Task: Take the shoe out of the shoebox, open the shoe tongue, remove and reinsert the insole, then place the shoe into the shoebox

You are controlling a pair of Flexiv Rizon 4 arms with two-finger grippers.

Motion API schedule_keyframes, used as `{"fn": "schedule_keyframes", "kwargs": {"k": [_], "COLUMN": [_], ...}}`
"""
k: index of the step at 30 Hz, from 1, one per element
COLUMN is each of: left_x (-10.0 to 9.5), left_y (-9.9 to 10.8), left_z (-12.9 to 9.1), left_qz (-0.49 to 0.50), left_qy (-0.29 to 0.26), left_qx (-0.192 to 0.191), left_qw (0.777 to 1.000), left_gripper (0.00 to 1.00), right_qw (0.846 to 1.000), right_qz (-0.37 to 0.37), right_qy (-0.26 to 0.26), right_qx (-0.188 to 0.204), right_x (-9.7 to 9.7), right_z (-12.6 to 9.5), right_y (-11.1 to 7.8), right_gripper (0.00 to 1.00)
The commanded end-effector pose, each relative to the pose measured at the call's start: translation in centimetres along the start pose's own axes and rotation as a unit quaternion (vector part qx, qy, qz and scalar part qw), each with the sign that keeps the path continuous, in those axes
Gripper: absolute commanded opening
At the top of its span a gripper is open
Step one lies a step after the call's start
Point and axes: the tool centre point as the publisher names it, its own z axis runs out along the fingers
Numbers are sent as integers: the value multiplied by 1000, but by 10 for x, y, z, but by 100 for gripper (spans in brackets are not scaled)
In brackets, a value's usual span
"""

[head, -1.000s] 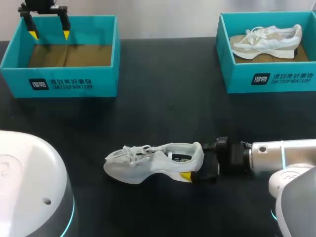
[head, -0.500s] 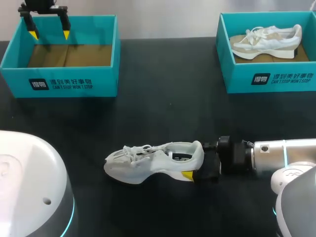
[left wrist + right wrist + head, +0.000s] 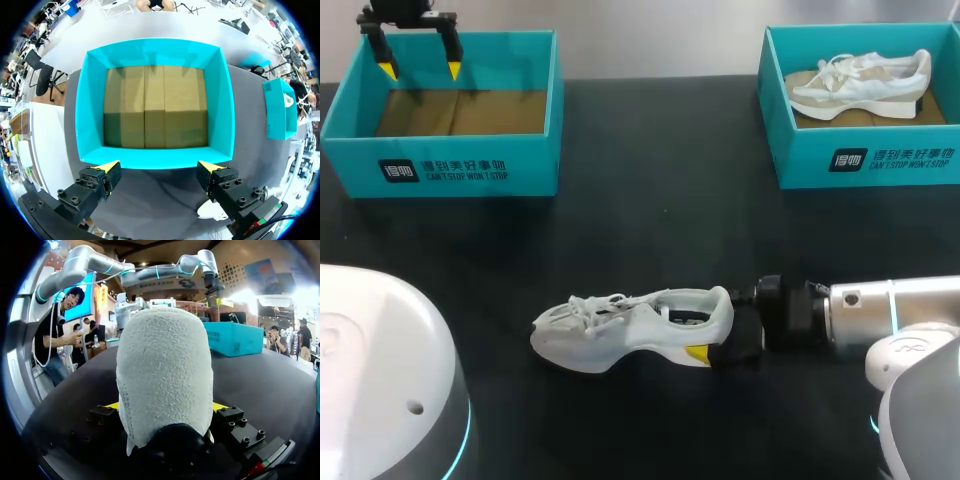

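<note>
Table (image 3: 660, 150) lies open between left shoebox (image 3: 440, 170) and right shoebox (image 3: 865, 160).

— What sort of place is this?
— An exhibition hall: a black bench (image 3: 650, 240) with a robot arm (image 3: 890, 312) stretched across it to a shoe (image 3: 630, 330).
— What else?
— Beyond the shoe stand a left box (image 3: 440, 168) and a right box (image 3: 865, 160), both teal.

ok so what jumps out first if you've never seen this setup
A white shoe sits on the dark table, its heel clamped by the right gripper. At the back stand two teal boxes: the left box empty, with the open left gripper above its far edge, the right box holding a second shoe.
</note>
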Motion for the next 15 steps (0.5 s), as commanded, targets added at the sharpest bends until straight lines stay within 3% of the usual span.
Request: {"fn": "schedule_keyframes", "kwargs": {"k": [1,15], "left_x": [0,0], "left_y": [0,0], "left_z": [0,0], "left_qz": [0,0], "left_qy": [0,0], "left_qx": [0,0], "left_qw": [1000,1000], "left_gripper": [100,100], "right_qw": [1000,999], "right_qz": [-10,-23], "right_qy": [10,23], "right_qx": [-3,-1], "right_x": [-6,-16], "right_z": [-3,-8], "right_y": [0,-1], "right_gripper": [0,0]}}
